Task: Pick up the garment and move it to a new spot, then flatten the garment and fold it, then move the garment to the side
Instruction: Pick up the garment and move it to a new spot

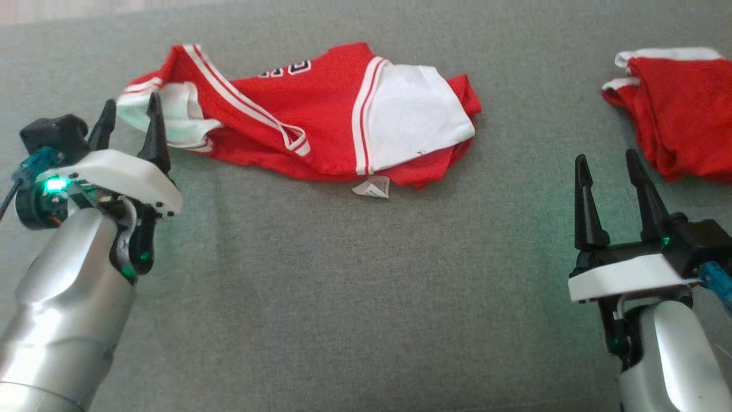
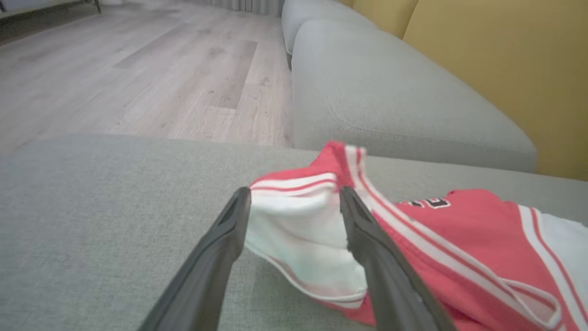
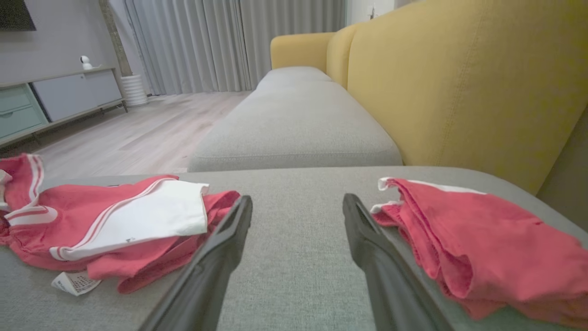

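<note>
Soft even light; green glow on the left gripper (image 1: 131, 102); head view perhaps blurred.

Head view: high above the garment (image 1: 320, 114), facing forward and down onto the grey cushion (image 1: 366, 297).
Left wrist view: low, close at the garment's white-trimmed end, facing past it to the wooden floor (image 2: 138, 69).
Right wrist view: low, farther from the garment and off to its side, facing the yellow backrest (image 3: 459, 82).
Shared: the garment in all three views; the second red cloth (image 1: 680, 109) in the head and right wrist views.
</note>
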You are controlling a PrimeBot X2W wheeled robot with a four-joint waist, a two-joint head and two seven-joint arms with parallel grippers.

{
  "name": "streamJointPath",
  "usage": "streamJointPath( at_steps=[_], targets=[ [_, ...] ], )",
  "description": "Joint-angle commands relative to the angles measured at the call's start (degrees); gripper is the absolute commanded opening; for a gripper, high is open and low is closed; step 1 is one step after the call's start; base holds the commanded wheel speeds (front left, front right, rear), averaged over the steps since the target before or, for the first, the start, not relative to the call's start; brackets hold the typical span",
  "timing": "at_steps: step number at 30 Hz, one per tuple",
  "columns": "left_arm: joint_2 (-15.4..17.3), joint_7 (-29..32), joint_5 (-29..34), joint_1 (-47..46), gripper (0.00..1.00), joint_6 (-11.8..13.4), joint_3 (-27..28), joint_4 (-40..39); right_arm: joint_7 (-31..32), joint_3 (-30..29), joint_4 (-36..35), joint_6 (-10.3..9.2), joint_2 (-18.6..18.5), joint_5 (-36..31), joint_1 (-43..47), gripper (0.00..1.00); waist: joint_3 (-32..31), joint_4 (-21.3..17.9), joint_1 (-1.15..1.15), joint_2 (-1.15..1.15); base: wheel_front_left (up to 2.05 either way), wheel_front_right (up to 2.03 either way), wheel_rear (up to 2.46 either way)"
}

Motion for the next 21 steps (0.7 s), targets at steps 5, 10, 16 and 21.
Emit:
streamJointPath(
  at_steps=[5,10,16,21],
  targets=[
    [1.9,-3.7,2.1,-1.4,1.00,-1.5,0.3,-2.2,-0.4,1.1,-0.7,-0.04,-0.2,-0.8,-0.3,1.00,-5.8,2.8,-0.01,0.00,0.00,0.00,0.00],
    [1.6,-5.7,2.1,3.6,1.00,-1.1,-0.6,-4.7,0.2,0.4,-0.2,-0.04,-0.2,-1.1,2.1,1.00,-11.0,4.8,-0.01,0.00,0.00,0.00,0.00],
    [1.7,-8.2,1.6,12.5,1.00,1.1,-0.9,-11.4,1.1,-0.5,-0.7,-0.04,-0.2,-1.2,5.8,1.00,-15.2,6.4,-0.01,0.00,0.00,0.00,0.00],
    [2.5,-9.9,1.3,21.1,1.00,4.9,0.1,-19.9,1.8,-0.8,-1.9,-0.04,-0.2,-1.0,8.7,1.00,-16.5,7.0,-0.01,0.00,0.00,0.00,0.00]
  ],
)
